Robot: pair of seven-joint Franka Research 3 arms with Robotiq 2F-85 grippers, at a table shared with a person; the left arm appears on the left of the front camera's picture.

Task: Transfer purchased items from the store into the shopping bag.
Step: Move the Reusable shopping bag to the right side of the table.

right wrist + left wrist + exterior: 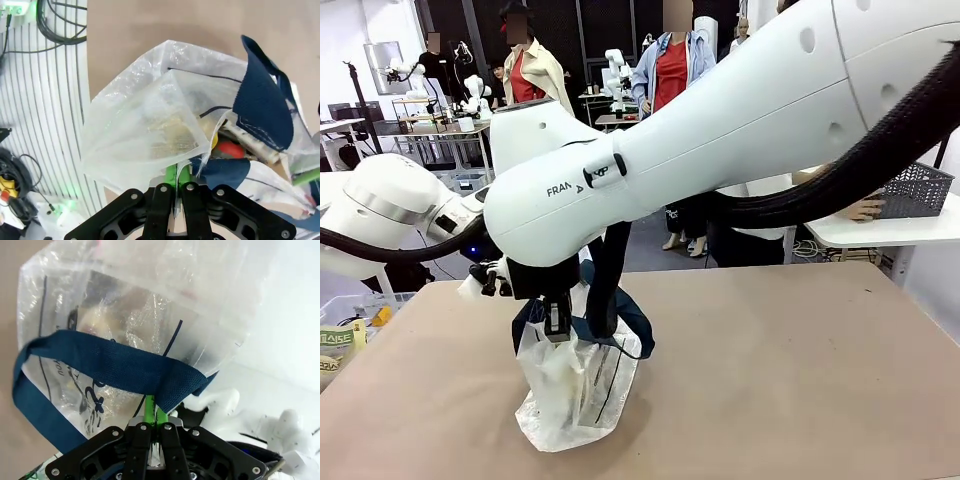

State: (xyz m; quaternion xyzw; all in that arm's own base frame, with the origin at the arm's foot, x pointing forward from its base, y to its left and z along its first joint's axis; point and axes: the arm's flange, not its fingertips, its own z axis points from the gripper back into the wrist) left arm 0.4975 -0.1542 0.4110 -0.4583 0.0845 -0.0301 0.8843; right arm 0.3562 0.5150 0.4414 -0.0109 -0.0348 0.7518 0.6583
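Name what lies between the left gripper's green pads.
The shopping bag's navy handle, pinched between the left gripper's shut pads, in the left wrist view.

- You are looking at a robotics lab staged as a shop.
- A brown table point(800, 370) fills the foreground.
- Behind it stand workbenches point(440, 130) carrying equipment, and a mesh basket point(915, 190).

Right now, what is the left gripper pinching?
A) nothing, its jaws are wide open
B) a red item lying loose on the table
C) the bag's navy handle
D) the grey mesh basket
C: in the left wrist view the left gripper has its green pads shut together on the navy handle of the shopping bag.
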